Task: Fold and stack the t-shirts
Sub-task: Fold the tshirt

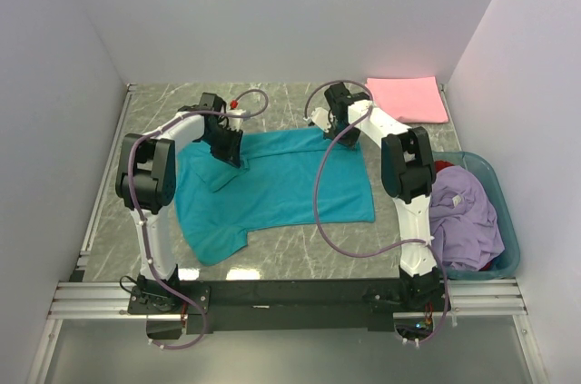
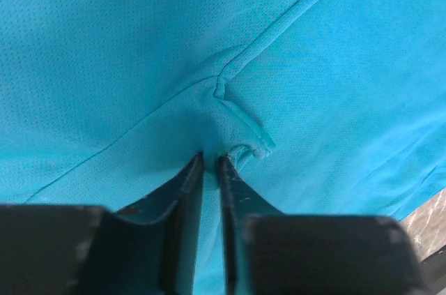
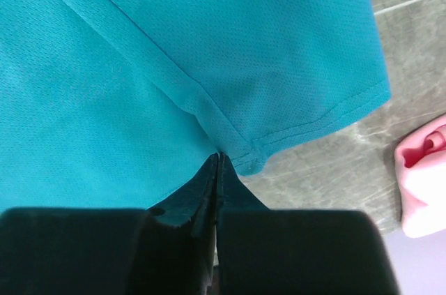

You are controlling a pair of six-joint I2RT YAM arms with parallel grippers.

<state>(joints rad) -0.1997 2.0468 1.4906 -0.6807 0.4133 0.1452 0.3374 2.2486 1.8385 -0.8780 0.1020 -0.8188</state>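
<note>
Marbled surface (image 1: 300, 257) is carrying the teal shirt (image 1: 281, 189) spread out. Left pincer (image 1: 232, 159) is pinching its seam and right pincer (image 1: 340, 135) is clamping its far corner. Basket (image 1: 511, 237) at right is holding the lavender shirt (image 1: 465, 216) and red shirt (image 1: 442, 166).

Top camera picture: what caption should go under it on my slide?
The left gripper and right gripper each pinch the teal t-shirt spread on the table.
</note>
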